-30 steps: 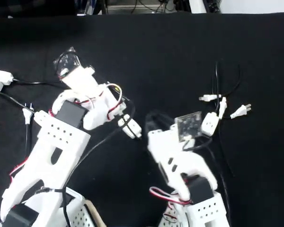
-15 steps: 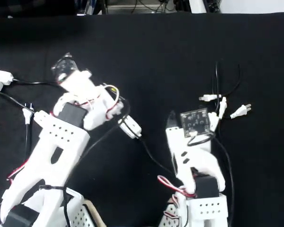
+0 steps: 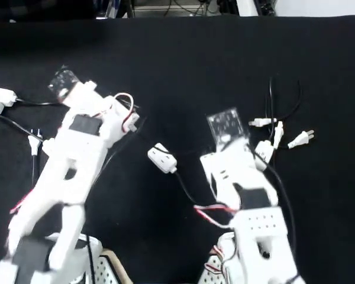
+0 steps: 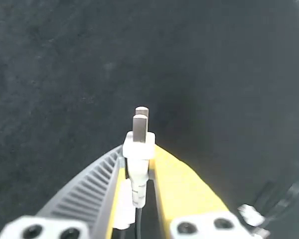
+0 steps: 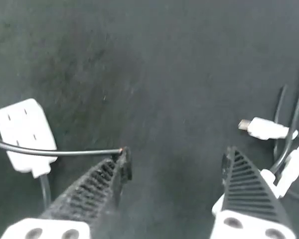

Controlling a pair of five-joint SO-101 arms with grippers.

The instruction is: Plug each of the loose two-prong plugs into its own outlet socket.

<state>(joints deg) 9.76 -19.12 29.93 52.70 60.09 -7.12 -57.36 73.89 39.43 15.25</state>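
My left gripper [image 4: 138,152] is shut on a white two-prong plug [image 4: 139,144], prongs pointing away over bare black cloth. In the high view the left arm [image 3: 77,136] is at the left, its wrist to the left of a white outlet socket block [image 3: 161,158] lying mid-table. My right gripper [image 5: 174,167] is open over the cloth with nothing between its fingers; the socket block [image 5: 25,133] lies to one side of it and a loose white plug [image 5: 261,128] to the other. The right arm [image 3: 236,165] stands right of the socket block.
Several loose white plugs [image 3: 278,137] with tangled black cables lie at the right. Another white socket [image 3: 0,99] and a plug [image 3: 34,142] lie at the far left. A black cable [image 5: 65,153] runs across the socket block to one right fingertip.
The left arm swung left, away from the socket block, the plug still in its gripper. The right arm swung right and stretched farther back, away from the socket block.
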